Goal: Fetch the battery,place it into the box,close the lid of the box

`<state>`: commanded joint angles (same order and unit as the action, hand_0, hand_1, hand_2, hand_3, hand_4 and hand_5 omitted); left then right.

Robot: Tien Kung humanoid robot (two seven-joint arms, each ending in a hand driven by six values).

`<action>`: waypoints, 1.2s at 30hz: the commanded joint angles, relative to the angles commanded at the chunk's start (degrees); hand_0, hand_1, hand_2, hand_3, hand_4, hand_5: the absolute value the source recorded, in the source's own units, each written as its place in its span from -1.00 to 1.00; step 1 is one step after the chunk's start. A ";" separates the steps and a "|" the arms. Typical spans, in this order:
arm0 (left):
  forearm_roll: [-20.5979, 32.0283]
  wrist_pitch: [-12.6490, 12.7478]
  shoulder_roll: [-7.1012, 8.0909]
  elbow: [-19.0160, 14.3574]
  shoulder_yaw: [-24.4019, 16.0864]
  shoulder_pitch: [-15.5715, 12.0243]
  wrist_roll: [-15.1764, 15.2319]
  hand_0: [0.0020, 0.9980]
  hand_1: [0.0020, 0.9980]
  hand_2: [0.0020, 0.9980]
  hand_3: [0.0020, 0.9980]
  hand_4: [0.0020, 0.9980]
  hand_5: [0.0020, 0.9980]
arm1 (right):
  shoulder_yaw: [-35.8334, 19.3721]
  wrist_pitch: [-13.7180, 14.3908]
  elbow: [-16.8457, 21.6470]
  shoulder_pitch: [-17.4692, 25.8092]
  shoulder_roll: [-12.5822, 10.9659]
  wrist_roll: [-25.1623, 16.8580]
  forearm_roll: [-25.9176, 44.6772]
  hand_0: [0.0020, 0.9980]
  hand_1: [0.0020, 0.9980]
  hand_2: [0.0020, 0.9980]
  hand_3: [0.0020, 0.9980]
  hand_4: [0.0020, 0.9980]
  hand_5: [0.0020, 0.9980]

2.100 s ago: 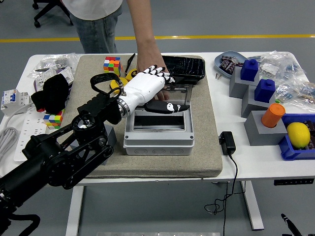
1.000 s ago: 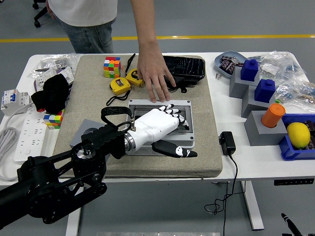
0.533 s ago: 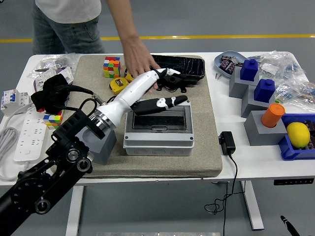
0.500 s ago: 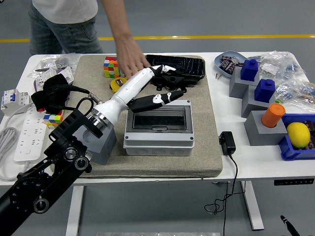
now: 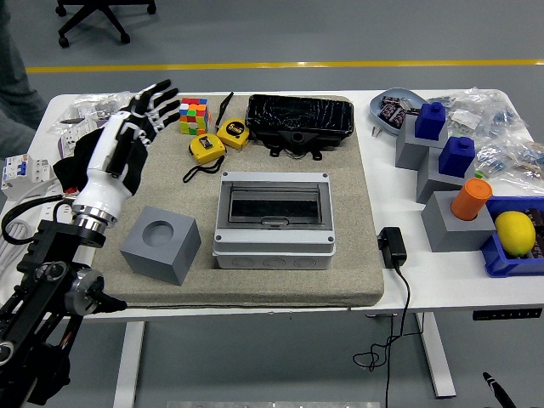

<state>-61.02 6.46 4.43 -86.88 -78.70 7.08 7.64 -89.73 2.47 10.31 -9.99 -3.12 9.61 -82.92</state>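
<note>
- The left robot hand (image 5: 127, 136) is being held up over the left side of the surface (image 5: 408, 285), with its fingers (image 5: 157, 95) spread apart and nothing held in them.
- The hand is being carried well to the left of the box (image 5: 272, 219), above the left edge of the grey mat (image 5: 357, 280).
- Only a fingertip of the right robot hand is being shown in the head view, at the bottom right corner.
- The box is being seen at the middle of the mat with its lid (image 5: 272, 206) lying down flat over the opening.
- Through the dark window of the lid nothing can be made out clearly, so where the battery is cannot be told.
- A grey block (image 5: 161, 244) with a round hollow in its top is being seen just left of the box, near the mat's front edge.
- Two yellow tape measures (image 5: 218, 139) are lying beside each other behind the box, next to a coloured cube (image 5: 193, 115).
- A black case (image 5: 299, 119) is lying at the far edge of the mat, behind the box.
- A black adapter (image 5: 392, 246) with its cable is lying just right of the mat.
- On the right side, grey stands with blue blocks (image 5: 444, 136), an orange cylinder (image 5: 472, 199) and a lemon (image 5: 515, 232) in a blue tray are being seen.
- A part of a person (image 5: 13, 85) is being seen at the top left corner, away from the mat.
</note>
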 joint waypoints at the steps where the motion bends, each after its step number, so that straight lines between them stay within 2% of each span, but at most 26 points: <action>1: -1.94 0.67 -0.20 0.05 -0.99 -0.60 -0.34 0.71 0.87 0.84 0.77 1.00 0.88 | -0.08 0.00 0.00 0.05 0.04 0.00 -0.06 0.56 0.40 0.44 0.54 1.00 1.00; 6: -13.48 3.38 -1.37 1.49 -4.94 -3.06 0.01 0.68 0.88 0.84 0.75 1.00 0.90 | 0.22 -0.04 0.00 -0.02 0.16 -0.16 0.26 0.56 0.40 0.44 0.54 1.00 1.00; 11: -25.06 2.03 -1.97 2.70 -5.57 -4.60 1.12 0.74 0.88 0.82 0.75 1.00 0.97 | 0.44 -0.06 0.00 -0.26 0.05 -0.18 0.27 0.56 0.40 0.44 0.54 1.00 1.00; 14: -27.98 1.65 -2.14 3.03 -5.33 -4.77 1.50 0.74 0.88 0.82 0.75 1.00 0.97 | 0.48 -0.08 0.00 -0.26 0.01 -0.10 0.08 0.56 0.40 0.44 0.54 1.00 1.00; 15: -28.39 1.56 -2.21 3.09 -5.14 -4.79 1.60 0.91 0.96 0.85 0.76 1.00 1.00 | 0.62 -0.10 0.00 -0.23 0.00 -0.10 0.08 0.56 0.40 0.44 0.54 1.00 1.00; 20: -24.43 0.31 -2.36 3.79 -3.84 -4.69 1.82 0.91 0.96 0.85 0.76 1.00 1.00 | 0.45 -0.22 0.00 0.06 0.27 0.05 -0.66 0.56 0.40 0.44 0.54 1.00 1.00; 21: -23.29 0.11 -2.37 3.88 -3.64 -4.70 1.80 1.00 1.00 0.91 0.84 1.00 1.00 | 0.30 -0.25 0.00 0.09 0.36 0.08 -0.96 0.55 0.40 0.44 0.54 1.00 1.00; 24: -21.02 -0.35 -2.34 3.91 -3.17 -4.83 1.81 1.00 1.00 0.91 0.84 1.00 1.00 | 0.28 -0.32 0.00 0.05 0.54 0.02 -1.34 0.55 0.40 0.44 0.54 1.00 1.00; 32: -21.05 -0.22 -2.15 3.91 -2.89 -4.72 1.33 1.00 1.00 0.90 0.86 1.00 1.00 | 0.81 -0.44 0.00 -0.34 0.64 -0.10 -1.55 0.55 0.40 0.44 0.54 1.00 1.00; 33: -20.88 -0.03 -2.14 3.88 -2.81 -4.68 1.26 0.87 0.91 0.84 0.79 1.00 1.00 | 0.85 -0.46 0.00 -0.35 0.63 -0.06 -1.60 0.55 0.40 0.44 0.54 1.00 1.00; 36: -18.51 2.18 -2.11 3.62 -2.57 -4.67 1.04 0.87 0.91 0.84 0.79 1.00 1.00 | 0.76 -0.46 0.00 -0.30 0.58 0.08 -1.87 0.55 0.40 0.44 0.54 1.00 1.00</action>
<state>-79.53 8.64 2.32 -83.26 -81.27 2.40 8.68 -88.97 2.02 10.31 -10.29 -2.54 9.69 -84.79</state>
